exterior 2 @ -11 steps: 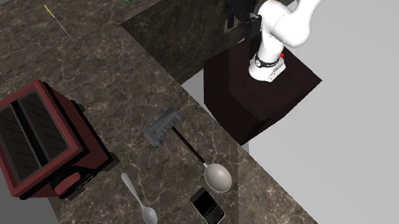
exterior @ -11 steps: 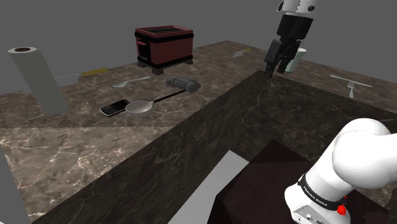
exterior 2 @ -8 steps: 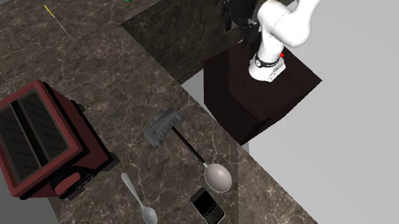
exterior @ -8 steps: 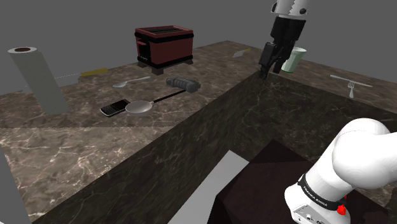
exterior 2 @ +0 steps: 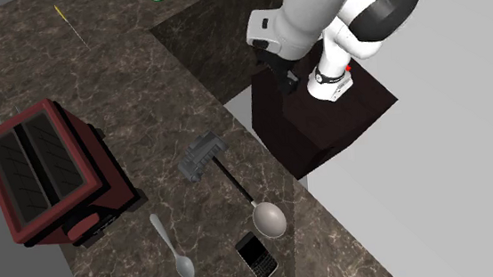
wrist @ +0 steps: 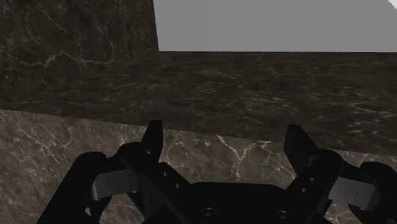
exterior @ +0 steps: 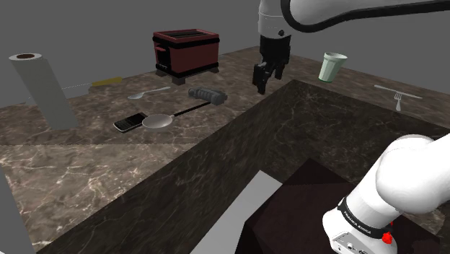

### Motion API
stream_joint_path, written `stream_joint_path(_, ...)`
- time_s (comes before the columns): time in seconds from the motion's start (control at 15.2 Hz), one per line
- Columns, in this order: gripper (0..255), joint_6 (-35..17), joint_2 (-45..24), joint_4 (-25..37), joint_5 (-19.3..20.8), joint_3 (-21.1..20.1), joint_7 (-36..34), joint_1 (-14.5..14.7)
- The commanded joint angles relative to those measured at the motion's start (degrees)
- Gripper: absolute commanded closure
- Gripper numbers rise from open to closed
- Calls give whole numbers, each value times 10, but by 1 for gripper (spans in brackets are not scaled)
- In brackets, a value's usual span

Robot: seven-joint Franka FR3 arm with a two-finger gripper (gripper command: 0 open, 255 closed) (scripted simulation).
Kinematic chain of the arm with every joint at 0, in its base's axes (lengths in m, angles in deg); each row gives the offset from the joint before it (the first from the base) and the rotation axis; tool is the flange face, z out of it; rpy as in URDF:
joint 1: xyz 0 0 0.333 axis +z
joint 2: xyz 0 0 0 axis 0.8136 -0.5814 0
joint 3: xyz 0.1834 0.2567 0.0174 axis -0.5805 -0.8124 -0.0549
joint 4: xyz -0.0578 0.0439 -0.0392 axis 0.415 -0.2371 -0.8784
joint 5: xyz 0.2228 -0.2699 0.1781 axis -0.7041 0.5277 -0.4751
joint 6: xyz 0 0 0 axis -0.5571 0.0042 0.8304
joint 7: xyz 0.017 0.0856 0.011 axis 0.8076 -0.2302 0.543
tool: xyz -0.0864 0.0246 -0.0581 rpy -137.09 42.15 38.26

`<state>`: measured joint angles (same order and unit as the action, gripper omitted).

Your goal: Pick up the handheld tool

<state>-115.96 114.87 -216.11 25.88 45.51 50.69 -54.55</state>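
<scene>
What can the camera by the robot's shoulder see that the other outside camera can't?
Of these two, the shoulder view alone has the paper towel roll and the fork. The second exterior view alone looks straight down into the two slots of the red toaster and shows the buttons on the phone. Both share the toaster, the phone, the spoon, the dark-handled tool, the pale green cup and the white arm on its dark stand.

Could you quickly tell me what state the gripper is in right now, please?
Gripper: open, holding nothing.
</scene>
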Motion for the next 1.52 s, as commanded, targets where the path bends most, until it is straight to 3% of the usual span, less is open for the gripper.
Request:
stream_joint_path(0.0,0,-12,-47,23,47,-34,-25,-7)
stream_joint_path(0.26,0,-16,-150,76,158,-96,-86,-20)
stream_joint_path(0.53,0,14,-267,142,289,-143,-149,-17)
stream_joint_path(0.92,0,102,-451,256,487,-153,-207,40)
stream_joint_path(1.45,0,79,-475,233,498,-146,-244,44)
